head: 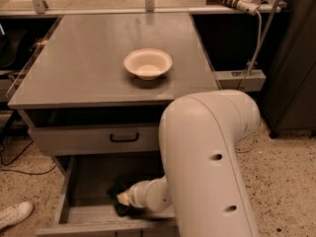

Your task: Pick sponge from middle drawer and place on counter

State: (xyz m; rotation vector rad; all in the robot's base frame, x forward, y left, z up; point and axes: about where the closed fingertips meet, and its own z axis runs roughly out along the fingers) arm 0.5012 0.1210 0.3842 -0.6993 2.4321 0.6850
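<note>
The middle drawer (81, 216) is pulled open at the bottom of the cabinet. My white arm reaches down into it, and my gripper (120, 200) is low inside, near the drawer's front middle. A dark green patch with a small pale yellow edge, the sponge (116, 190), lies right at the gripper's tip on the drawer bottom. I cannot tell whether the gripper holds it. The arm hides the right half of the drawer. The grey counter (89, 68) is the cabinet's flat top.
A cream round bowl (147, 63) stands on the counter, right of centre. The upper drawer (89, 139) with a black bar handle is closed above the open one. A white shoe (15, 215) is on the floor at the left. A cable hangs at the right.
</note>
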